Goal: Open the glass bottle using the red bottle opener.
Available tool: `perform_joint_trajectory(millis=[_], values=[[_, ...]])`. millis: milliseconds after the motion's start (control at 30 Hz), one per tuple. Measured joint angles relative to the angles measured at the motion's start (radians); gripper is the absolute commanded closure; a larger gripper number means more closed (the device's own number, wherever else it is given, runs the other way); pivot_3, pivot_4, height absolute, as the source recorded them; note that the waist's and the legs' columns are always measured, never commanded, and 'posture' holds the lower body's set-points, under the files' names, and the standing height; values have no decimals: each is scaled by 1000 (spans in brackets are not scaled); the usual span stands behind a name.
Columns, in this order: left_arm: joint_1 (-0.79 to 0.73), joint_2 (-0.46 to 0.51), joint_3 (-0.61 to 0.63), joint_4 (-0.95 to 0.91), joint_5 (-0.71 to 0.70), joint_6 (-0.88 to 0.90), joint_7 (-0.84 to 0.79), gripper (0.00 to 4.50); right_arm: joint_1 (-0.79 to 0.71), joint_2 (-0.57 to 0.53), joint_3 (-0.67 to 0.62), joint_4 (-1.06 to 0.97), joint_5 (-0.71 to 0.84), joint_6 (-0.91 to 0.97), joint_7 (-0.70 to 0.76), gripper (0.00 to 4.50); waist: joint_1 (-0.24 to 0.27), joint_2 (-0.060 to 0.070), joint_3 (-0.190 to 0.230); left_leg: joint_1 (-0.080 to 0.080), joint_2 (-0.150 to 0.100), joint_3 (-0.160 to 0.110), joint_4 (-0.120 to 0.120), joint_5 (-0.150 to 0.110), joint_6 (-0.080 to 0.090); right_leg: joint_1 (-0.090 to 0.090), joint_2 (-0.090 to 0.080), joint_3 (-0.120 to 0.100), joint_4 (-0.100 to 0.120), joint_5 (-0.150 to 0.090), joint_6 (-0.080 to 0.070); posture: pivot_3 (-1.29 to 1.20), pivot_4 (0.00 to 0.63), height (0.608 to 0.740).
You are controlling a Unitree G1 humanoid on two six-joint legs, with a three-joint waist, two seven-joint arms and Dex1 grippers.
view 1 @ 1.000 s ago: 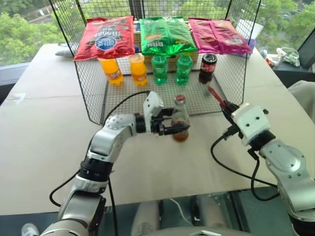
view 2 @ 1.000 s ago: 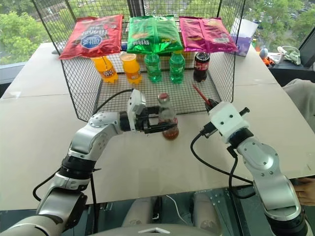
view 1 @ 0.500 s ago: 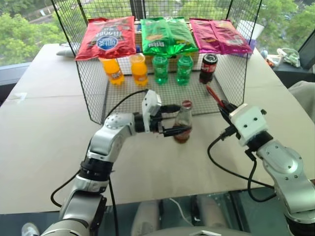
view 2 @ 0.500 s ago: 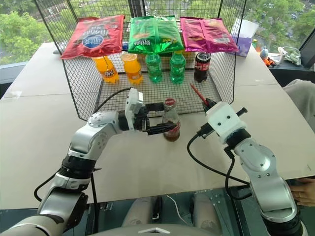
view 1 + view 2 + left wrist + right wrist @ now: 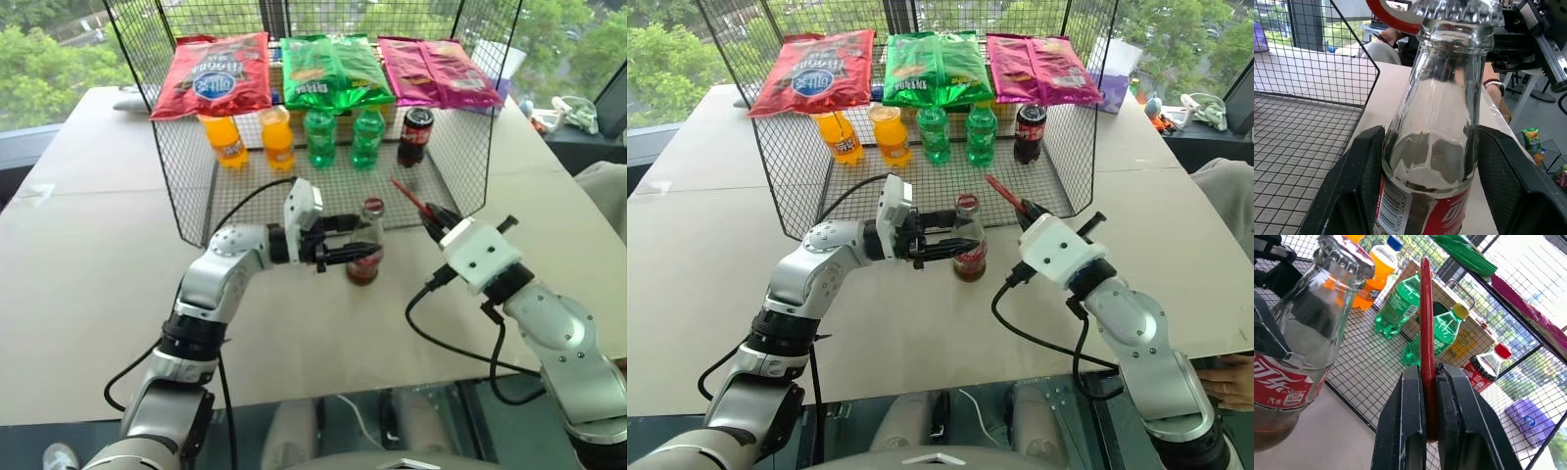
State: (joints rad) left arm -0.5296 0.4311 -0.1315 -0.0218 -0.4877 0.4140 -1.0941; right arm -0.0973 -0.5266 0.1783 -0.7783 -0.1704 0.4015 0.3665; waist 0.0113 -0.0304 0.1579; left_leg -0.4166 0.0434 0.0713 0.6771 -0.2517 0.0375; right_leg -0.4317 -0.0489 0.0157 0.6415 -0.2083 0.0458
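The glass bottle [image 5: 366, 247] is standing upright on the worktop [image 5: 88, 274] just in front of the wire basket [image 5: 176, 186], the left gripper [image 5: 361, 254] clamping its jaws around the labelled body and hiding part of it. Just beside it, the right gripper [image 5: 428, 211] is pinching the red bottle opener [image 5: 409, 195], whose ring head is hard to make out.
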Motion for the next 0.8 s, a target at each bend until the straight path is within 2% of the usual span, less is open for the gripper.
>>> perform_joint_trajectory(millis=[400, 567, 800], values=[[-19, -8, -2, 22, 14, 2, -13, 1982, 40, -21, 58, 116, -206, -344, -50, 4500, 1, 0, 0, 0, 0, 0, 2, 0, 0, 1, 0, 0, 0, 0, 0, 0, 150, 740], [-21, -6, 4, 22, 13, 20, -12, 1982, 41, 11, 75, 188, -273, -445, -106, 4500, 0, 0, -1, 1, 0, 0, 3, 0, 0, 1, 0, 0, 1, 0, 0, 0, 150, 740], [-30, -4, 8, 22, 12, 49, -8, 1982, 72, 116, 103, 301, -375, -572, -248, 4500, 0, -1, -2, 1, 0, 0, 3, 0, 0, 2, 0, 0, 1, 0, 0, 0, 150, 740]])
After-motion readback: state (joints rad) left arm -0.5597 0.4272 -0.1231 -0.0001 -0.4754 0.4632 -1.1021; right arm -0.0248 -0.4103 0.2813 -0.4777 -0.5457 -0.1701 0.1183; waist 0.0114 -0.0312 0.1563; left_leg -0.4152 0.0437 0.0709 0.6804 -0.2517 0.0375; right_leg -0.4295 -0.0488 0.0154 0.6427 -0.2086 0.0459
